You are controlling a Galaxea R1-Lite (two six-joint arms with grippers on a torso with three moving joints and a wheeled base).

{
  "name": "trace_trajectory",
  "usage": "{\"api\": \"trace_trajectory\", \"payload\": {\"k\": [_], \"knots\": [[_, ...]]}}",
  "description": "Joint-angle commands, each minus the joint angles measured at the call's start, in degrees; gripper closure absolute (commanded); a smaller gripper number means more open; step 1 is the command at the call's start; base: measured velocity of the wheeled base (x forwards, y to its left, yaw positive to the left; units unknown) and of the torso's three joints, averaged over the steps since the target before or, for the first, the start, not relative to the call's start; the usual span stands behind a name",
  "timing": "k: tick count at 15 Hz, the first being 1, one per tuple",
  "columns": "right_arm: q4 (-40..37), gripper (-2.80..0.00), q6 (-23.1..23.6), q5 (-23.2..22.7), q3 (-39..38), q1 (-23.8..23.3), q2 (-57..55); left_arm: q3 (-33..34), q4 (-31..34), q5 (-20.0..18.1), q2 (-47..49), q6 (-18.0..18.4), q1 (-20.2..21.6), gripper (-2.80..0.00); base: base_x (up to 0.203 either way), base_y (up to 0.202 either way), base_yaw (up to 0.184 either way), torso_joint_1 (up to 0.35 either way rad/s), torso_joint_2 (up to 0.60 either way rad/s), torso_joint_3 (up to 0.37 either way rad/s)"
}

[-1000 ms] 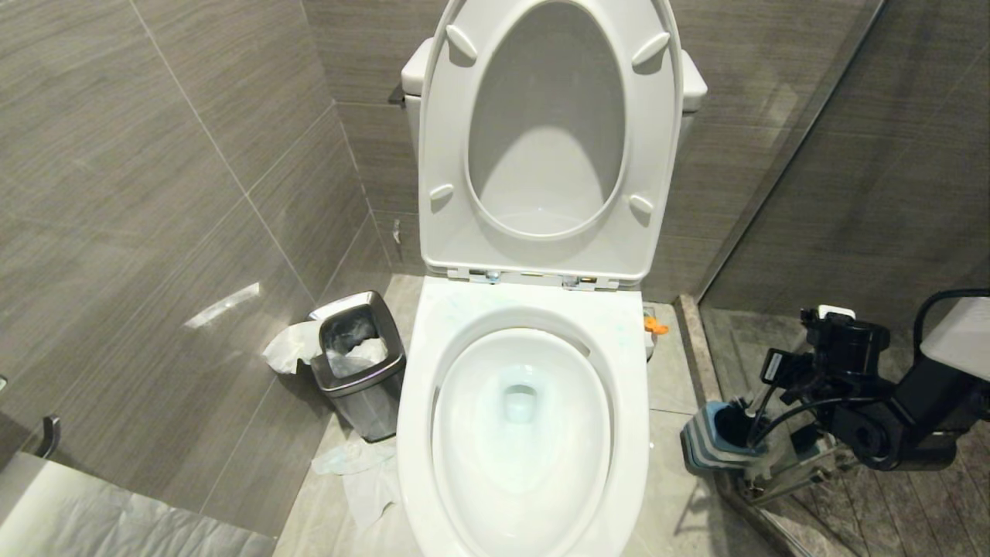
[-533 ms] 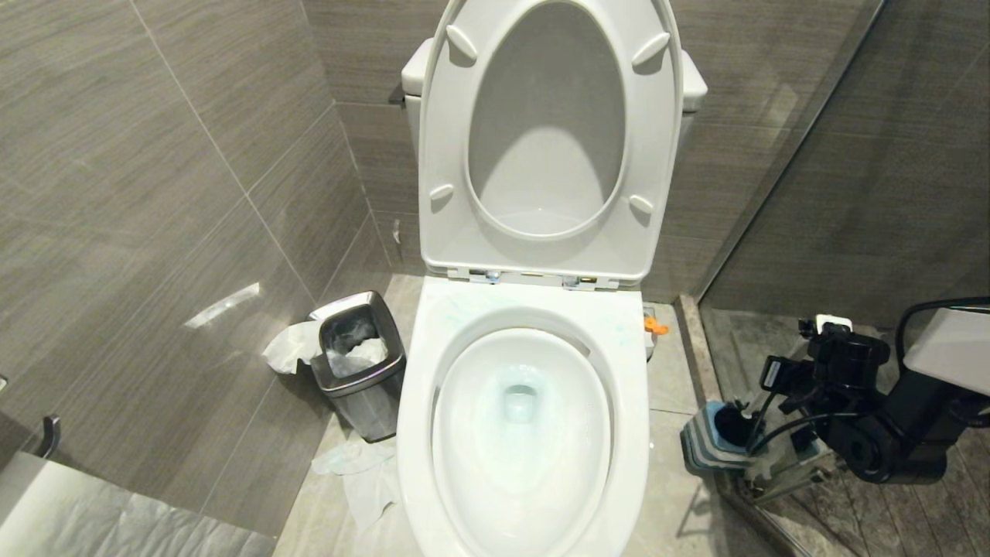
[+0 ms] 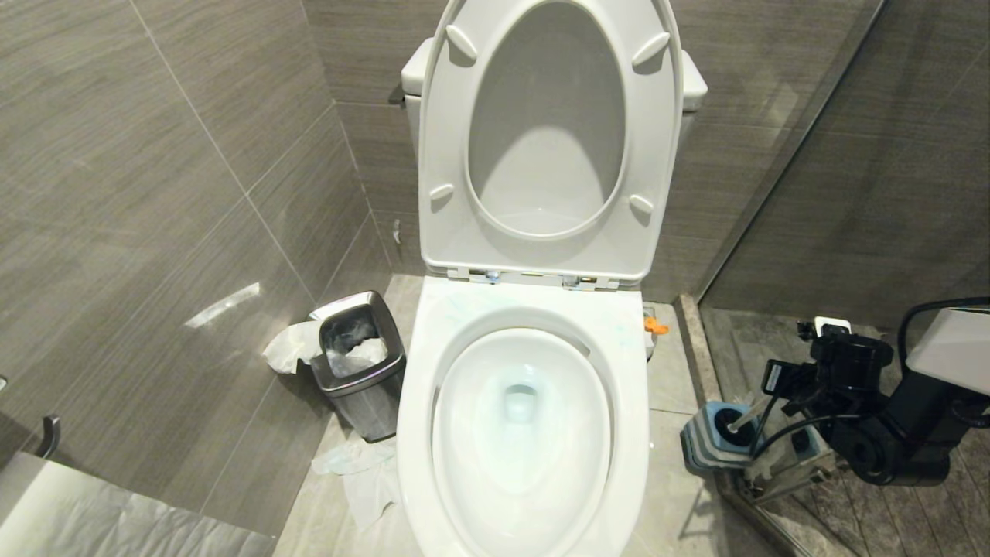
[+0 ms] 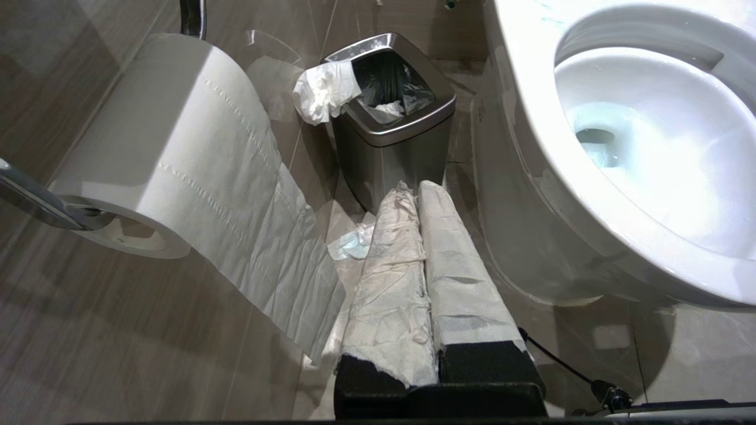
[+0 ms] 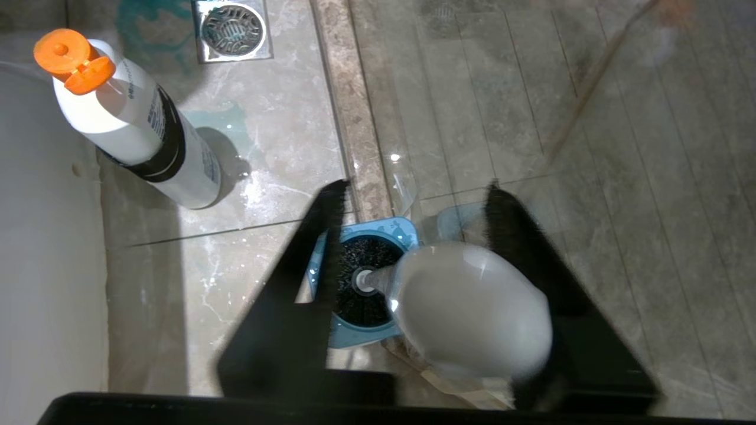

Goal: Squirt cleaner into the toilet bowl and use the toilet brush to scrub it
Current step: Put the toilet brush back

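Note:
The white toilet bowl (image 3: 421,387) stands in the middle with its seat and lid raised; its rim (image 4: 531,118) also shows in the left wrist view. The toilet brush (image 5: 472,307) stands in a blue holder (image 5: 378,227) on the floor to the bowl's right, its black bristles (image 5: 363,265) down inside. My right gripper (image 5: 416,188) hangs over it, open, with the handle's rounded tip between the spread fingers. The cleaner bottle (image 5: 127,127), white with an orange cap (image 3: 654,326), stands by the bowl's base. My left gripper (image 4: 415,188) is parked low on the bowl's left, shut and empty.
A steel bin (image 3: 360,363) with tissue stands left of the bowl, with more tissue (image 3: 360,472) on the floor. A toilet paper roll (image 4: 177,147) hangs on the left wall. A glass partition (image 3: 773,178) and its stone kerb run just behind the holder. A floor drain (image 5: 232,29) lies beyond the bottle.
My right wrist has sunk a little and drifted to the right over the holder. The brush head stays in the holder. Nothing else has moved.

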State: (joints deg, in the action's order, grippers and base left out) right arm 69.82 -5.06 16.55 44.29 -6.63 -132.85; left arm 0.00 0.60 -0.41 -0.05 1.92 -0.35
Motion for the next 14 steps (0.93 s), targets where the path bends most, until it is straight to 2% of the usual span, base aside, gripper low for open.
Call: {"api": "trace_trajectory", "payload": {"k": [1,7,14], "knots": [[0.4,-2.80,0.0,-0.1,-0.8,0.0,1.3,0.2,0.0,0.0,0.0,0.0,0.0,0.00,0.000,0.000,0.000,0.000,0.00,0.000],[0.1,-2.80,0.9,-3.3,-10.8,0.0,11.1,0.1,0.0,0.0,0.0,0.0,0.0,0.00,0.000,0.000,0.000,0.000,0.00,0.000],[-0.1,-2.80,5.4,-4.6,-21.8,0.2,24.2,0.2,0.0,0.0,0.0,0.0,0.0,0.00,0.000,0.000,0.000,0.000,0.00,0.000]]}}
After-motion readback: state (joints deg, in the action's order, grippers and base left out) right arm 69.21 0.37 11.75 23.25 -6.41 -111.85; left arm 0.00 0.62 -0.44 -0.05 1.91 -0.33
